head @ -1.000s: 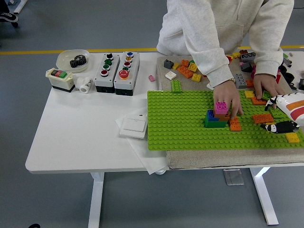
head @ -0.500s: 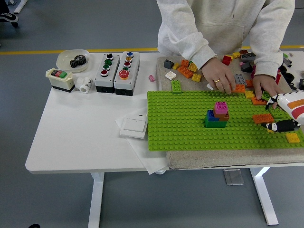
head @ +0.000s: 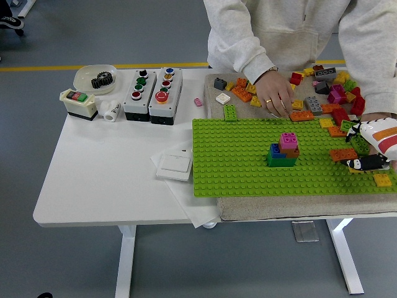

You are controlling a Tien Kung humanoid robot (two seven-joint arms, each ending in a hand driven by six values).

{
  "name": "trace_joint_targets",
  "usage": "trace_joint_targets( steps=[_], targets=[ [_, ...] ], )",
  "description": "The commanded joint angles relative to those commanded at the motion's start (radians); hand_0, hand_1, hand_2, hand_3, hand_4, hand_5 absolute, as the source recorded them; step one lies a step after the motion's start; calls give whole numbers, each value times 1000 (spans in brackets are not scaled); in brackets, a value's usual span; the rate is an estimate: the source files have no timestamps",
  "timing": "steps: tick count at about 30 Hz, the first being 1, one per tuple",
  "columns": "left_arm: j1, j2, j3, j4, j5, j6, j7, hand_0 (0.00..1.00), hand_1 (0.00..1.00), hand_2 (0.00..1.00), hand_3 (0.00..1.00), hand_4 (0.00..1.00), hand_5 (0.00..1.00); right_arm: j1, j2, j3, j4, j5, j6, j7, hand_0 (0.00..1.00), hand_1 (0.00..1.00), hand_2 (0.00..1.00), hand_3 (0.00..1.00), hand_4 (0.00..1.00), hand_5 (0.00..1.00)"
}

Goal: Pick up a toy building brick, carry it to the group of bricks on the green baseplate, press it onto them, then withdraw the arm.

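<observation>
White rectangular table [head: 105, 180] bearing a bright green studded baseplate [head: 242, 164] on a grey mat [head: 279, 208]. A person in a pale grey sweatshirt [head: 273, 31] stands at the far side, one hand [head: 276, 96] resting on the loose mixed-colour bricks [head: 322, 99] beyond the baseplate. The robot's right hand [head: 372, 149], white with orange stripes and black fingers, lies at the baseplate's right edge beside a flat orange brick [head: 343, 154]; whether its fingers grip anything cannot be told. Near the baseplate's centre stands the small stack of green, blue, orange and pink bricks [head: 283, 151].

Brick stack [head: 283, 151] on baseplate [head: 236, 161]
</observation>
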Motion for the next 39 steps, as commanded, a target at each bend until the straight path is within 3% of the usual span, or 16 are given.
trace_joint_targets(
  steps=[12,39],
  targets=[
    [-4,2,9,-4,-9,-11,-2,858,843,848,642,728,616,80,81,-106,-153,-16,-36,40,603,599,642,578,890,441],
    [-17,2,14,-8,-3,-17,-13,860,843,848,641,728,616,138,136,-198,-304,-58,-95,103,600,627,677,619,883,412]
  ],
)
